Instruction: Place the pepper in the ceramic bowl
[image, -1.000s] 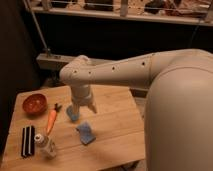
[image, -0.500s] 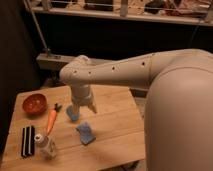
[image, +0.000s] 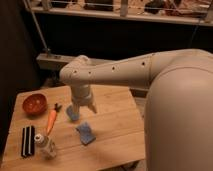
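The pepper (image: 51, 120) is slim and orange with a dark green stem end. It lies on the wooden table (image: 115, 125), stem pointing toward the far edge, just right of the ceramic bowl (image: 34, 103). The bowl is small, round and orange-red, and stands at the table's far left. My gripper (image: 83, 108) hangs from the white arm above the table's middle, to the right of the pepper and next to a blue sponge piece (image: 73, 113). It holds nothing that I can see.
A second blue sponge piece (image: 86, 133) lies toward the table's front. A black and white striped object (image: 28, 141) and a small clear bottle (image: 44, 143) sit at the front left. My white arm fills the right side. A railing runs behind.
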